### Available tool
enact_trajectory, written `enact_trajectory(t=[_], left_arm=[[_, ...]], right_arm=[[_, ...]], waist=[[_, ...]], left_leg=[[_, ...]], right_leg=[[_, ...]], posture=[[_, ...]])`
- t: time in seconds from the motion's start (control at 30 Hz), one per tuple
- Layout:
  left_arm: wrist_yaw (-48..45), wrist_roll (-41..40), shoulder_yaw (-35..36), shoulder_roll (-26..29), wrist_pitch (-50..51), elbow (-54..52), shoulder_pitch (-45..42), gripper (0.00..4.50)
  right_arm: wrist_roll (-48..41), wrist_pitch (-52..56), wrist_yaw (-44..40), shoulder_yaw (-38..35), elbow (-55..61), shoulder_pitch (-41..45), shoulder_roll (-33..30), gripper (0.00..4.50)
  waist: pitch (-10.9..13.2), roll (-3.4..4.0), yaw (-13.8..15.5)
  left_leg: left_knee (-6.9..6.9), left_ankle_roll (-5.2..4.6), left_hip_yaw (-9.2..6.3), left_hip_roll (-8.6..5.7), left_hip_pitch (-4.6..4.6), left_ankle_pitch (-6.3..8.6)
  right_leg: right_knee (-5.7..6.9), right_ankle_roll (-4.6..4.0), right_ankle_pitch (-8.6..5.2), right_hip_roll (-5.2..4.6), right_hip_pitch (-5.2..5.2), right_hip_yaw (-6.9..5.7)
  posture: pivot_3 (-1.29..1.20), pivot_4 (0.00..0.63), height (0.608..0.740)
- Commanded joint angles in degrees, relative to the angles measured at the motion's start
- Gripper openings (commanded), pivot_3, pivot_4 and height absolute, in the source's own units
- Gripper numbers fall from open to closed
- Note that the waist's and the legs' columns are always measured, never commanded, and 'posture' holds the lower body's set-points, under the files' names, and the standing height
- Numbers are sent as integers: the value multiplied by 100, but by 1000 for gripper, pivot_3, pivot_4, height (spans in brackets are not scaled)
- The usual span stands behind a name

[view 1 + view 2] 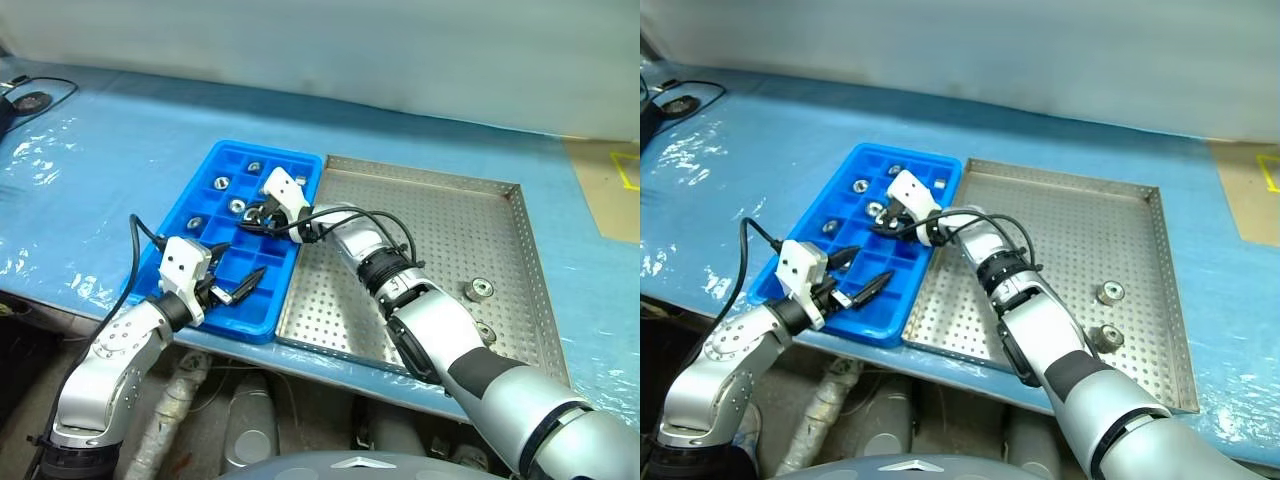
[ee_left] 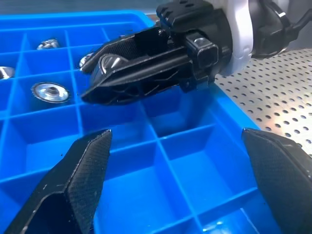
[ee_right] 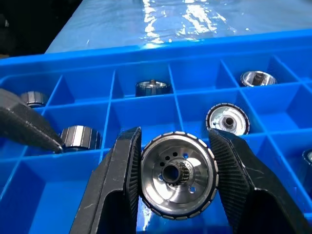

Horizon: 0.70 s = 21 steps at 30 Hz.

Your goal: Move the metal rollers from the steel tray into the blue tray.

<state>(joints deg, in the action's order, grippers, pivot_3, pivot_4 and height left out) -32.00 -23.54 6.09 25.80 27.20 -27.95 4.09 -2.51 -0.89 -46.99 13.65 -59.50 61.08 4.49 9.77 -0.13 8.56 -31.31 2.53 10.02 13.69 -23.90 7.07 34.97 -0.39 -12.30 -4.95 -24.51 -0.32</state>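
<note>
Left eye view: I read the bench from left to right. My left gripper (image 1: 232, 285) hangs at the near edge of the blue tray (image 1: 216, 160), fingers spread wide, holding nothing. It sits low over the near compartments, which look empty.

Farther in, my right gripper (image 1: 258, 214) reaches across from the steel tray (image 1: 500, 190) and is over the blue tray's middle rows. The right wrist view shows its fingers pinching one ridged roller (image 3: 177, 175) by the rim, above an empty cell and clear of the dividers.

Progress, as I judge it: several metal rollers (image 1: 237, 206) already lie in the far cells of the blue tray, one per compartment. The held one counts as nearly delivered. On the steel tray, two rollers (image 1: 479, 289) remain near its right rim, one beyond the other, so the job looks well past half done.

Room to move: the two trays sit side by side, rims touching or almost so. The steel tray's floor is otherwise bare, which gives an open approach to the last two. The two grippers are close together over the blue tray; I would mind that gap on release.
</note>
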Motion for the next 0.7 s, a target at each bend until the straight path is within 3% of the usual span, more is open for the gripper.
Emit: enact_trajectory(t=[0.03, 0.23, 0.5, 0.7], left_arm=[[-12, -76, -83, -38, -84, -137, -230, 4500], [-152, 14, -303, 9, -89, 89, -442, 4500], [-540, -75, -623, -108, -181, 653, -1074, 4500], [-1174, 51, -1166, -407, -517, 1775, -2020, 4500]], right_arm=[[14, 73, -93, -79, 219, -175, 45, 2510], [98, 218, -122, -66, 585, -463, 18, 4438], [51, 414, 194, -432, 1387, -841, -479, 4476], [11, 745, 78, -592, 2832, -1826, -1496, 4476]], waist=[[0, 0, 1], [-3, 0, 9], [-4, 1, -45], [-6, 0, -199]], left_leg=[[0, 2, -1, 1, 1, -1], [-2, 6, -1, -4, 13, -4], [-2, 13, 0, -12, 45, -8], [-18, 19, 8, -17, 44, -15]], right_leg=[[4, -1, 0, 0, 0, -1], [23, -2, -1, -3, 3, 6], [45, 0, -1, -9, 25, 14], [47, 1, 0, -9, 27, 27]], posture=[[249, 150, 740], [196, 150, 740], [52, 150, 740], [-187, 150, 740]])
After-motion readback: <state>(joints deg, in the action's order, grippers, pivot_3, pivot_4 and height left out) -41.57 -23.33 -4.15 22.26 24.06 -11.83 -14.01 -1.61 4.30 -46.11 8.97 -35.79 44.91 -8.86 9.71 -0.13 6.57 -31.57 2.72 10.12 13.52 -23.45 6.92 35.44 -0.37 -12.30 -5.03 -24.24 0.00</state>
